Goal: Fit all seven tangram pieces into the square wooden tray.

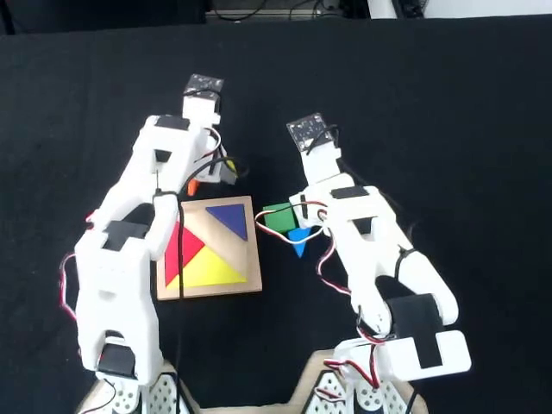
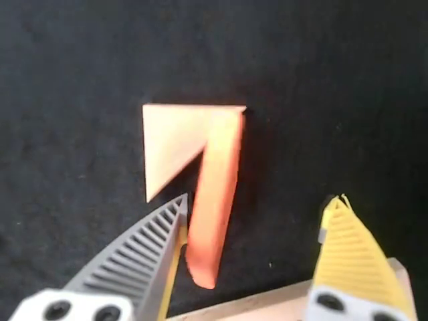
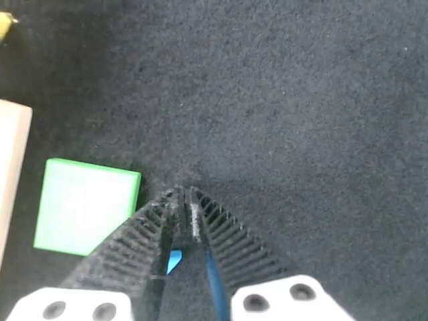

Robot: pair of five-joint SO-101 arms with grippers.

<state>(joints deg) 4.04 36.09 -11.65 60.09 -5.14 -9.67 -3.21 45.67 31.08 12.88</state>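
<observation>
- The orange piece (image 2: pixel 190 144) is seen at the middle of the left wrist frame, on the black cloth (image 1: pixel 448 103); a pale triangular face and a long orange side are shown, so it appears tipped rather than flat; in the high view it is found just above the tray's upper-left corner.
- It is judged light, stiff and smooth, likely painted wood, and easily toppled or slid; hold would best be taken across two opposite flat sides near its middle.
- The left gripper (image 2: pixel 261 198) is spread wide and holds nothing; its grey finger (image 2: pixel 144 251) is just beside the orange piece, its yellow finger (image 2: pixel 351 244) well apart.
- The light blue triangle (image 1: pixel 299 241), right of centre in the high view, lies on the cloth by the right gripper (image 3: pixel 185 194), whose jaws are drawn together and empty.
- The green square (image 3: pixel 87 207) lies flat between that gripper and the tray.
- In the wooden tray (image 1: pixel 255 259), left of centre, a red triangle (image 1: pixel 185 246), a yellow triangle (image 1: pixel 211 269) and a dark blue triangle (image 1: pixel 230 217) are laid, with bare wood between; its left part is covered by an arm.
</observation>
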